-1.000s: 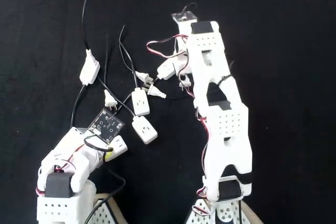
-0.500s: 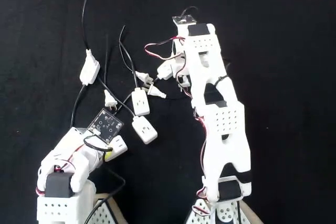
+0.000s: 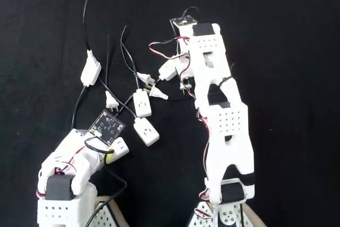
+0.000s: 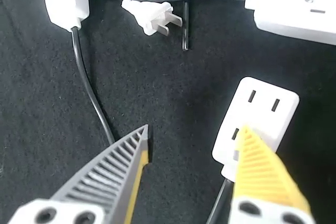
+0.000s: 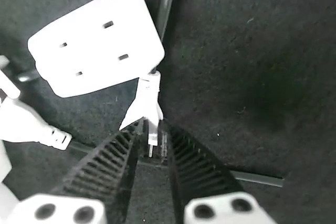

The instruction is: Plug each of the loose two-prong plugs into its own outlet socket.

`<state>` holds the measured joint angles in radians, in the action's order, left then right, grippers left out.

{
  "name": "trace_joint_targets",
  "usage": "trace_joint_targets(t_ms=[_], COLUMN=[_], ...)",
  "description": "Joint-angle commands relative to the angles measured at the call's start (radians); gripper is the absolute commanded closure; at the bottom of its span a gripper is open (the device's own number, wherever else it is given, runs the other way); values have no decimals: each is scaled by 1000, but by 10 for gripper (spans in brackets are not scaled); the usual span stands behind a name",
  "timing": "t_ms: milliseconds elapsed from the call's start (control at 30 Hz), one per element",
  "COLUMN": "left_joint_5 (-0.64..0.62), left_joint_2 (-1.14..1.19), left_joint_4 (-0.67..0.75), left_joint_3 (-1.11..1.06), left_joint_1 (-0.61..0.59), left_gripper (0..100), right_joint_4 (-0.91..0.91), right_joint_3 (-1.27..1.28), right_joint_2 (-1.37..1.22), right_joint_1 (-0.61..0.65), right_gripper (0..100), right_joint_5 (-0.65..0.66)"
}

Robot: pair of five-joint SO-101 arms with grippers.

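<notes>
1. The right gripper (image 5: pixel 150 127) has its fingers drawn together on the small white two-prong plug (image 5: pixel 145 100), prongs pointing back toward the wrist; the plug lies on the black cloth (image 5: pixel 236 51), its narrow end touching a white double outlet (image 5: pixel 97 43); the wrist view shows the outlet's four slots facing up.
2. In the high view the right arm's white links stand over that spot; the double outlet (image 3: pixel 169 70) lies just beside them.
3. The left gripper (image 4: pixel 194 129) stands apart; its yellow finger (image 4: pixel 257 166) hangs over a white outlet (image 4: pixel 262 106); beyond lie a loose plug (image 4: pixel 152 17) and a black cable (image 4: pixel 89 77).
4. Between the arms, two more outlets (image 3: pixel 142 103) lie near two unplugged plugs (image 3: pixel 158 93).
</notes>
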<state>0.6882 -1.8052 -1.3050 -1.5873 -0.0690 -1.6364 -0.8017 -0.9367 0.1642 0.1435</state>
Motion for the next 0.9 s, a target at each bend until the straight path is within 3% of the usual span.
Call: trace_joint_targets(t_ms=[0,233,400,633,867], left_joint_5=[11,11,12,12,12], left_joint_2=[2,2,2,2,2], left_joint_4=[9,9,9,11,11], left_joint_3=[-13,-15,-15,-15,-15], left_joint_1=[-7,-7,-7,-27,-27], left_gripper=[739,739,739,739,739], right_joint_4=[-48,-129,-129,-107,-74], right_joint_3=[-22,-183,-170,-120,-114], right_joint_2=[4,4,-7,-15,-90], right_joint_1=[-25,-78,-35,-5,-11], right_gripper=[987,987,987,936,931], right_joint_5=[9,9,6,-192,-267])
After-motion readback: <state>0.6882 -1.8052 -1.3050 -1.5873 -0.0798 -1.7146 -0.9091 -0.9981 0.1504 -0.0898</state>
